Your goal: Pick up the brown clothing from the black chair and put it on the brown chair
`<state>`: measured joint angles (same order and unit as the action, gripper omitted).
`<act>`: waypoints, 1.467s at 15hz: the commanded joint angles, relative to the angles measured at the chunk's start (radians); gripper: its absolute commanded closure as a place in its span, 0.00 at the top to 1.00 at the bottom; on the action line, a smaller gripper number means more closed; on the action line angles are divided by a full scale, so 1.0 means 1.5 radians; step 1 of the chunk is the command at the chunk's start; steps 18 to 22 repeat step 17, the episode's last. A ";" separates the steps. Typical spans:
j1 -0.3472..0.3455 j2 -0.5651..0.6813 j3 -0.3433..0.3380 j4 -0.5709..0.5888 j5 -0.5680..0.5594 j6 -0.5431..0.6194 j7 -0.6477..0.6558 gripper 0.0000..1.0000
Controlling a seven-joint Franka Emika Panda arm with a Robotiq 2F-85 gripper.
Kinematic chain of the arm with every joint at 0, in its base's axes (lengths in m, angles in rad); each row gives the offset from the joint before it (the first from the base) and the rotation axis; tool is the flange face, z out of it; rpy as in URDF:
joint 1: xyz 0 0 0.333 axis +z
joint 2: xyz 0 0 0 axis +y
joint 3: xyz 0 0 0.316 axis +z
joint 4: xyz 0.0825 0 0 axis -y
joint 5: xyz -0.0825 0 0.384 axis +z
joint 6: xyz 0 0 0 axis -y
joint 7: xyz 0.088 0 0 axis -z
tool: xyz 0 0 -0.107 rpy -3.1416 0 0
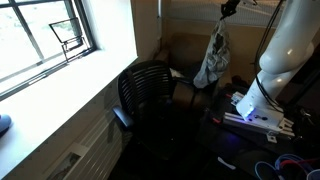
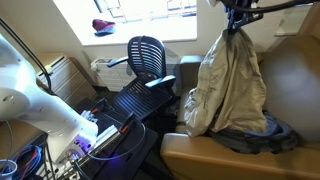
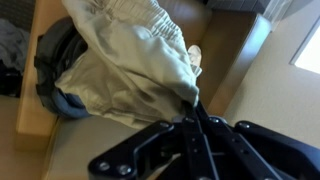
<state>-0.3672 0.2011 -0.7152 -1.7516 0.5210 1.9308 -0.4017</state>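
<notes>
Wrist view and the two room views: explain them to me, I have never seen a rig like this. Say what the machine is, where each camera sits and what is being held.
The machine is a white robot arm with a grasping tool at its end. Two pictures come from cameras standing in the room, away from the arm. The third comes from a camera on the wrist, looking down past the tool's black fingers.

The tool is shut on a piece of tan clothing, which hangs from it over the seat of the brown chair. Whether the cloth already touches the seat is not clear. Under it on that seat lies a dark item, perhaps a bag. The black chair stands nearby, close to the window.
</notes>
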 commanded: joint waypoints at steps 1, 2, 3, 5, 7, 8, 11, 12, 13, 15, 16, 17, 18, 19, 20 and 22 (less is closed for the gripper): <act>0.055 -0.036 0.012 -0.060 -0.002 0.184 0.008 0.01; 0.068 -0.036 0.014 -0.069 -0.002 0.239 0.004 0.01; 0.022 -0.030 0.073 -0.062 -0.012 0.288 0.005 0.01; -0.005 -0.016 0.101 -0.045 -0.020 0.275 0.018 0.30; -0.022 -0.014 0.130 -0.046 -0.025 0.292 0.026 0.17; -0.027 -0.013 0.135 -0.046 -0.026 0.291 0.026 0.24; -0.028 -0.033 0.135 -0.055 -0.047 0.239 0.032 0.55; -0.024 -0.071 0.144 -0.077 -0.066 0.186 0.014 0.56; -0.023 -0.098 0.156 -0.095 -0.083 0.157 0.018 0.62; -0.009 -0.167 0.180 -0.127 -0.112 0.079 0.034 0.77; -0.029 -0.079 0.173 -0.066 -0.083 0.124 0.024 0.83; -0.023 -0.100 0.179 -0.073 -0.085 0.111 0.031 0.66; -0.023 -0.100 0.179 -0.073 -0.085 0.111 0.031 0.66; -0.023 -0.100 0.179 -0.073 -0.085 0.111 0.031 0.66; -0.023 -0.100 0.179 -0.073 -0.085 0.111 0.031 0.66; -0.023 -0.100 0.179 -0.073 -0.085 0.111 0.031 0.66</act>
